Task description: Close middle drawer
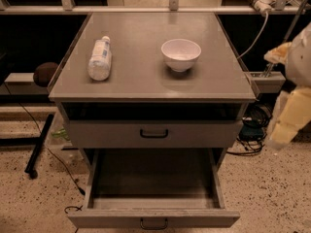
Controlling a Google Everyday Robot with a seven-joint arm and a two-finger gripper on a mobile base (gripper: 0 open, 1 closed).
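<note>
- Jutting far out from the front of the cabinet [150, 89], the middle drawer [153, 178] stands open, its long plain grey tray in full view from above.
- Its low front panel is the part farthest from the cabinet body, at the bottom edge of the view, with a small black loop handle [154, 223] at its centre, partly cut off by the frame.
- Directly above the open tray, a taller-fronted drawer [194, 135] sits in the cabinet with a larger black handle in the middle of its face. A dark slot runs between this drawer and the cabinet top.
- On the cabinet top, toward its left side, a white bottle [100, 59] lies on its side with the cap pointing to the cabinet's back edge.
- Right of the top's centre, a white bowl [181, 54] stands upright, well apart from the bottle.
- Off the cabinet's right side, about level with the taller-fronted drawer, the gripper [286, 123] hangs as a pale, blurred shape, apart from the cabinet and from both drawers. The claw is wide open.
- Behind the cabinet's right rear corner, a white cable [252, 33] slants down from a plug block.
- Left of the cabinet, a thin black cord [58, 164] trails across the speckled floor [272, 188].
</note>
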